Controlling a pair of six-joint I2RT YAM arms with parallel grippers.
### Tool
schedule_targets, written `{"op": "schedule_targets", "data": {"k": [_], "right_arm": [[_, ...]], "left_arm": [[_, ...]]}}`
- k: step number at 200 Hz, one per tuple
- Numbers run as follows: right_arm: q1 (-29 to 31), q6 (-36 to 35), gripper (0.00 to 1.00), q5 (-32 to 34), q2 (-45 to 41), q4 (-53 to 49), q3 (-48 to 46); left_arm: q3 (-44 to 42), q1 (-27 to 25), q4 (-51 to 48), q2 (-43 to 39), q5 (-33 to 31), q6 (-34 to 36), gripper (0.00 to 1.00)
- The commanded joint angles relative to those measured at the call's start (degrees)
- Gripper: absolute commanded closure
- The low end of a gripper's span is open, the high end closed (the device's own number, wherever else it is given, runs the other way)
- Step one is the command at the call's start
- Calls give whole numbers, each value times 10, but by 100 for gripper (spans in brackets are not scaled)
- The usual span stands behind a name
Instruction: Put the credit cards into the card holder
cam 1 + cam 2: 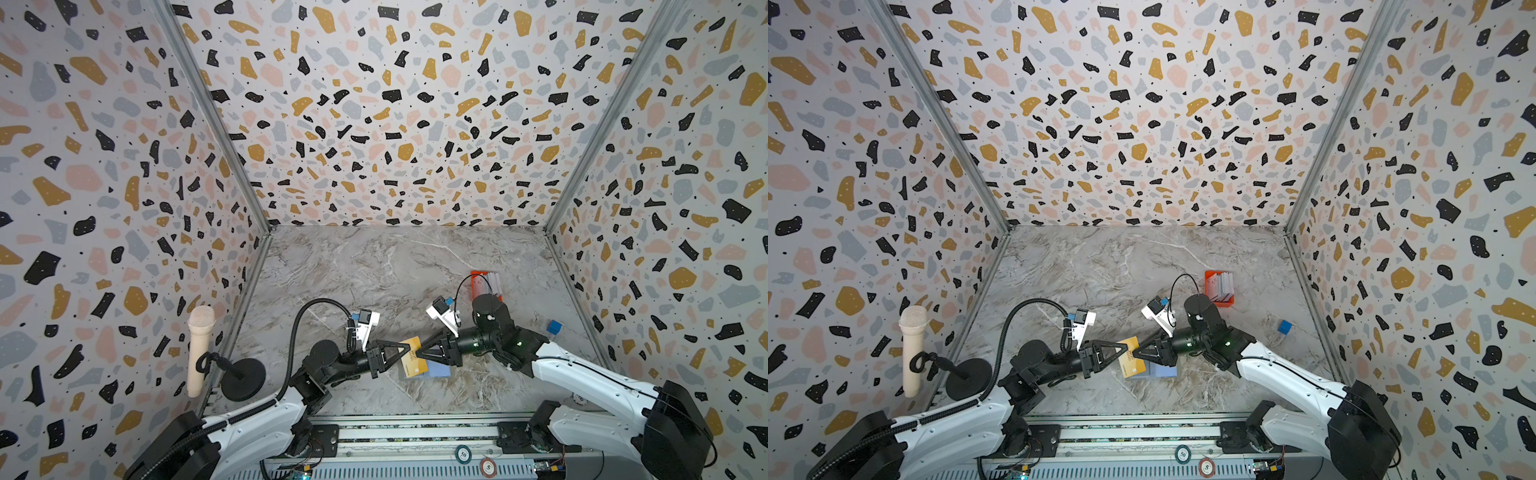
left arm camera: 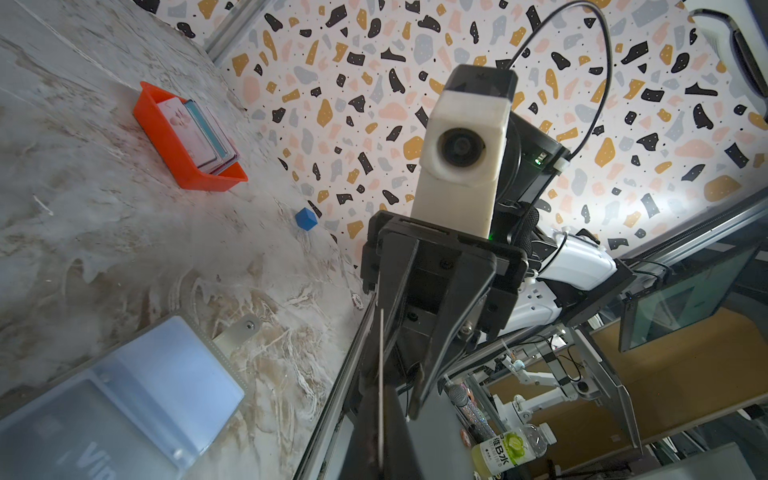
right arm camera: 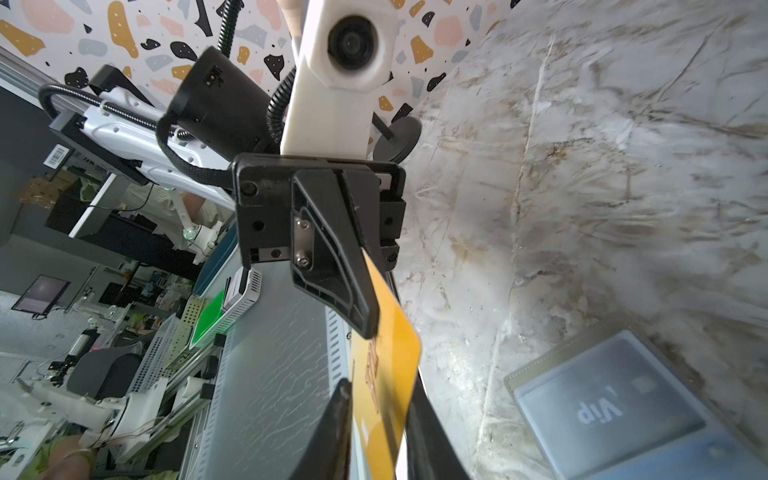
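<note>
Table (image 1: 374, 266): marble, fills the lower centre in both top views. Mic (image 1: 199, 353) on a stand, lower left, by the left wall. Both arms reach in from the bottom corners, and the claws meet tip to tip at lower centre.

Left claw (image 1: 405, 348): pressed together on the yellow card (image 1: 417, 365), pinching it near one edge. Right wrist view shows one of its fingers (image 3: 332, 257) flat on the card face.

Right claw (image 1: 419, 353): fingers straddle the same card from the opposite side. Can't tell if they clamp it or just sit beside it.

Holder (image 1: 439, 369): open, flat on the table, pale blue pockets up, under the claws, just right of the card in both top views. The card stands tilted over the holder's left part; they don't touch.

Tray (image 1: 1207, 286): orange, centre right, well apart from the holder, with a stack of cards (image 1: 1221, 286) standing in it.

Vip card (image 3: 598, 409): dark, already in a holder pocket.

Cube (image 1: 554, 327): blue, below right of the tray, near the right wall.

Two chips (image 1: 463, 454) on the rail, bottom centre.
</note>
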Motion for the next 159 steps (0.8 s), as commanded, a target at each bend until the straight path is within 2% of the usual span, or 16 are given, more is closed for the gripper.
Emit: {"op": "schedule_targets", "data": {"k": [1, 14, 21, 29, 38, 50, 76, 96, 121, 159], "right_arm": [[3, -8, 84, -30, 3, 2, 16], [8, -2, 94, -28, 7, 11, 13], [8, 4, 100, -25, 7, 19, 7], [8, 12, 100, -14, 4, 24, 0], [4, 19, 100, 4, -4, 25, -10], [-8, 35, 100, 32, -21, 28, -30], [-41, 90, 100, 107, -78, 61, -95], [-41, 131, 100, 180, -93, 85, -134], [-40, 184, 100, 226, -81, 141, -173], [-38, 181, 100, 264, -48, 159, -184]], "left_arm": [[25, -6, 24, 5, 19, 14, 100], [28, -8, 18, 10, 14, 14, 100], [29, -8, 10, 11, 8, 14, 91], [28, -8, -1, 7, -5, 15, 77], [23, -8, -14, 1, -25, 18, 70], [17, -8, -41, -16, -56, 25, 66], [10, -7, -135, -40, -132, 65, 63], [12, -9, -179, -2, -162, 88, 65], [16, -24, -171, 76, -180, 91, 74], [30, -52, -152, 158, -209, 93, 90]]}}
